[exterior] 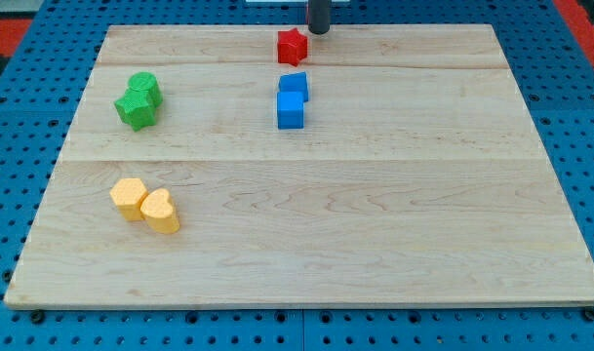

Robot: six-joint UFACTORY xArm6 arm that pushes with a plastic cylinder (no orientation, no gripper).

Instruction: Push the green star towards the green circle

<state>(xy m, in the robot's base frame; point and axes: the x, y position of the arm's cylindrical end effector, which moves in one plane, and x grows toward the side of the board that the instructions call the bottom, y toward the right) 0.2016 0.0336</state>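
A pale wooden board (375, 195) made of long planks lies on a blue pegboard surface (23, 117). At the far edge, just left of centre, sits a red star (292, 46). Right below it, nearer to the viewer, are two blue blocks touching each other: a blue block of unclear shape (295, 86) farther off and a blue cube (290, 111) nearer. On the far left, a green circle (143, 87) and a green star (135, 110) stand pressed together, the star nearer. On the near left, a yellow hexagon (129, 198) touches a yellow heart (161, 211), which lies to its right and slightly nearer.
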